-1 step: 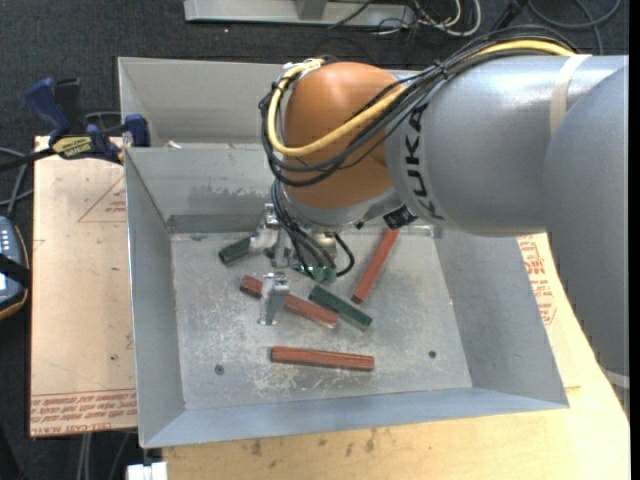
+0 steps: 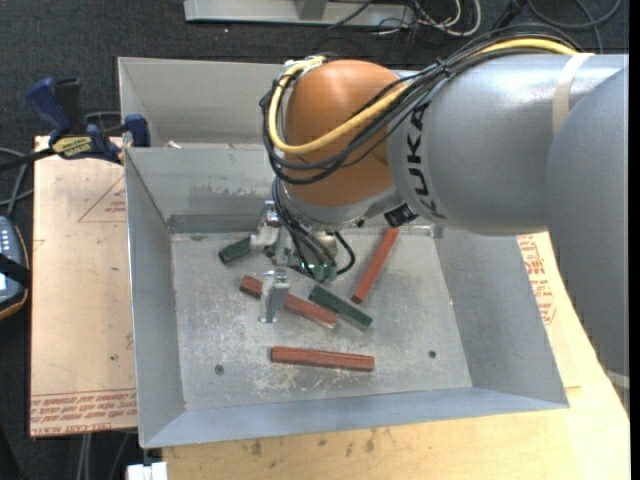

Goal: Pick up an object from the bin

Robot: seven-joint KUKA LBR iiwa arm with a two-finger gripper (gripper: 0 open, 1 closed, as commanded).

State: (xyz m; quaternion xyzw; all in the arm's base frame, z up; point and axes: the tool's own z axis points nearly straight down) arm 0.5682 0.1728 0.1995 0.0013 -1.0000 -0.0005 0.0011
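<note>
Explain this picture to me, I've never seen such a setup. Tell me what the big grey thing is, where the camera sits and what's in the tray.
The big grey thing is a robot arm reaching in from the right. The orange dome and cables are part of its wrist. A single camera looks down from above, slightly to one side. The tray is a grey metal bin.

The arm's pincer hangs low over the bin's middle, right at a red-brown stick that lies beside a dark green block. A front stick lies nearer the camera, a slanted stick lies toward the back, and a small green block sits back left. I cannot tell if anything is held.
</note>
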